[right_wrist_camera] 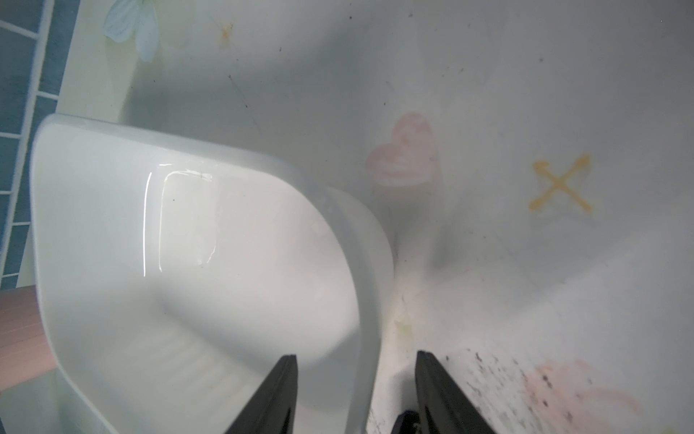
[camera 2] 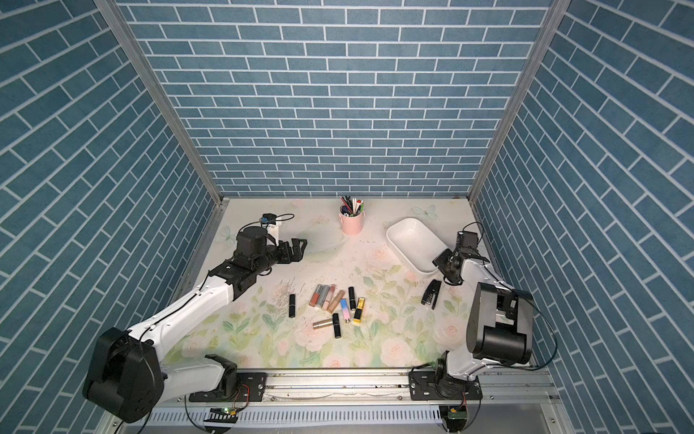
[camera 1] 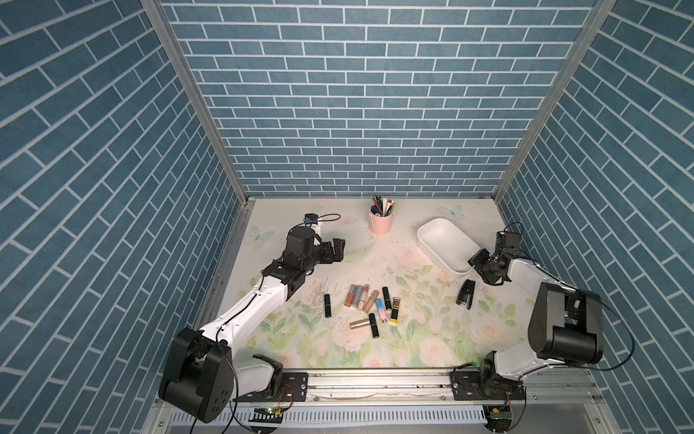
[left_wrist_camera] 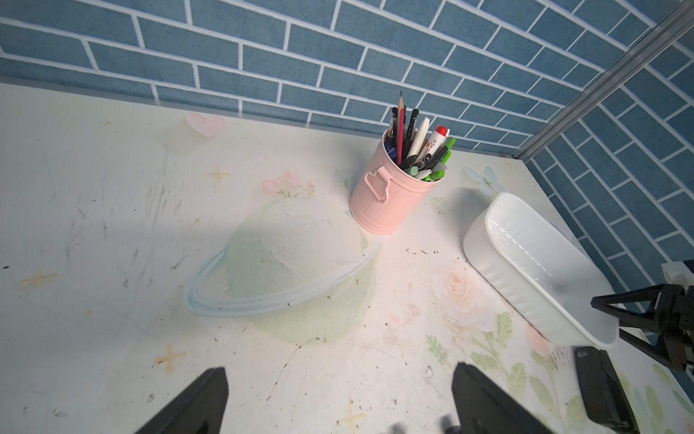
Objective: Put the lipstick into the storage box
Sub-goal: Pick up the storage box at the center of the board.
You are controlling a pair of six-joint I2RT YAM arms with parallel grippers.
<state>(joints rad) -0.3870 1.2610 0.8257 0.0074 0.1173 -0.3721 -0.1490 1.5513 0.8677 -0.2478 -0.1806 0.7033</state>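
Several lipsticks (camera 1: 371,306) lie loose on the floral mat in the middle of the table, also seen in both top views (camera 2: 336,304); one black lipstick (camera 1: 327,305) lies a little apart on the left. The white storage box (camera 1: 443,240) stands at the back right with nothing in it (camera 2: 411,236). My right gripper (camera 1: 474,263) is at the box's near end. In the right wrist view the gripper (right_wrist_camera: 356,355) straddles the box's wall (right_wrist_camera: 370,293), one finger inside, one outside, with gaps on both sides. My left gripper (camera 1: 338,248) hovers wide open over bare mat (left_wrist_camera: 340,368), holding nothing.
A pink pen cup (camera 1: 380,221) full of pens stands at the back centre, left of the box (left_wrist_camera: 379,199). A black stapler (camera 1: 465,299) lies just in front of the box, beside my right arm. Blue brick walls close off three sides.
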